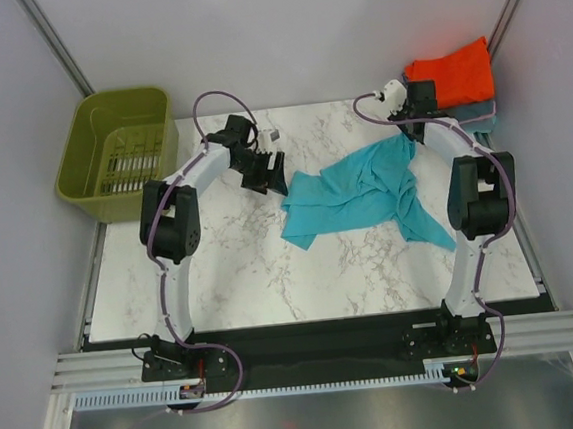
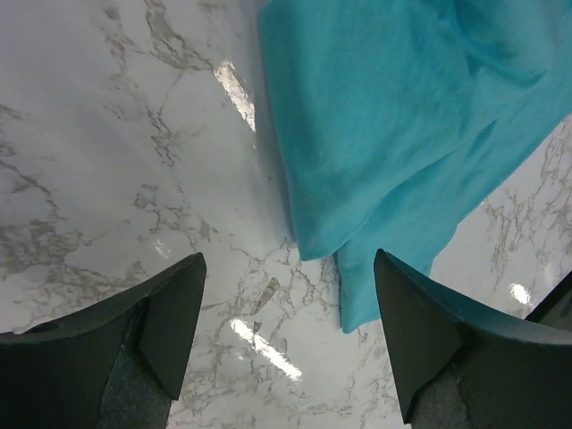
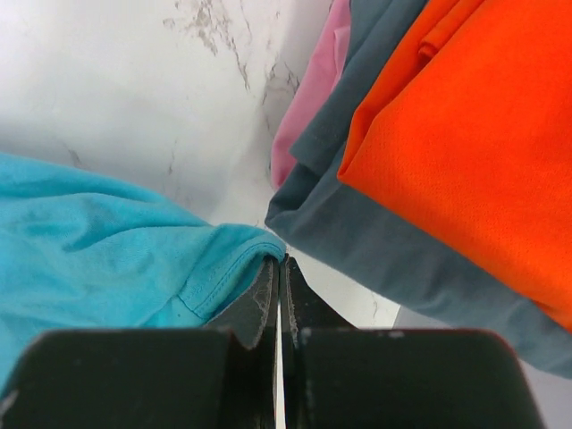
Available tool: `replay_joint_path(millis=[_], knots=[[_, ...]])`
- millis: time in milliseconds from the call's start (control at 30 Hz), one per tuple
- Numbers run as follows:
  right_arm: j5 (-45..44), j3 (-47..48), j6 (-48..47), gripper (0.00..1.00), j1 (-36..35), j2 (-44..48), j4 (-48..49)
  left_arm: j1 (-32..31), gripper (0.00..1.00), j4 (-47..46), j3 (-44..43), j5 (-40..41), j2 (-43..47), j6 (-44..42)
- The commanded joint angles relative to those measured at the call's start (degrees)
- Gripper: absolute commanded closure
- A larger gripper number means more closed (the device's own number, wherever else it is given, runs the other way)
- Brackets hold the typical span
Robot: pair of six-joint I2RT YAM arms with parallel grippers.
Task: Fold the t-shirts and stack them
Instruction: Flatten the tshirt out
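The teal t-shirt (image 1: pixel 360 193) lies crumpled and spread on the marble table, right of centre. My right gripper (image 1: pixel 410 128) is shut at the shirt's far right corner; in the right wrist view its jaws (image 3: pixel 280 261) pinch the teal hem (image 3: pixel 214 268). The bright orange-red folded shirt (image 1: pixel 452 72) lies on the grey-blue folded shirt (image 1: pixel 478 110) at the far right corner, just beyond that gripper; both show in the right wrist view (image 3: pixel 483 134) (image 3: pixel 393 241). My left gripper (image 1: pixel 268 171) is open and empty above the table, just left of the teal shirt's edge (image 2: pixel 393 116).
An olive-green plastic basket (image 1: pixel 121 154) stands on the table's far left corner. A pink cloth (image 3: pixel 313 89) lies under the grey-blue shirt. Bare marble (image 1: pixel 231 269) lies in front of the teal shirt, with the table's right edge close to the stack.
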State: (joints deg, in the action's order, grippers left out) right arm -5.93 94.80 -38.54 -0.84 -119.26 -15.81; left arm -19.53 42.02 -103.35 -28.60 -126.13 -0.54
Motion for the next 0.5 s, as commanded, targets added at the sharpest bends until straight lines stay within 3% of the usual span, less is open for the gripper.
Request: replay_joint_path(millis=[0,233,333,367,467], knots=[[-1.1,-0.7,1.9,1.00,0.5,4.5,0.9,-0.4,0.17,1.9,-1.2,-6.4,-1.0,-2.3],[-1.0,-1.3,3.7,1.00,0.5,4.6,0.7,-1.2,0.24,1.5,1.0,-7.5,-2.6,-2.6],[-0.7,-1.1,4.4,1.00,0.5,4.3,0.6,-1.3,0.34,1.4,0.3,-8.0,-3.8,-3.1],[-0.6,-1.0,4.4,1.00,0.5,4.1,0.7,-1.5,0.43,1.5,0.1,-8.1,-4.0,-3.5],[-0.7,-0.8,4.4,1.00,0.5,4.0,0.6,-1.5,0.45,1.5,0.1,-8.0,-4.7,-3.5]])
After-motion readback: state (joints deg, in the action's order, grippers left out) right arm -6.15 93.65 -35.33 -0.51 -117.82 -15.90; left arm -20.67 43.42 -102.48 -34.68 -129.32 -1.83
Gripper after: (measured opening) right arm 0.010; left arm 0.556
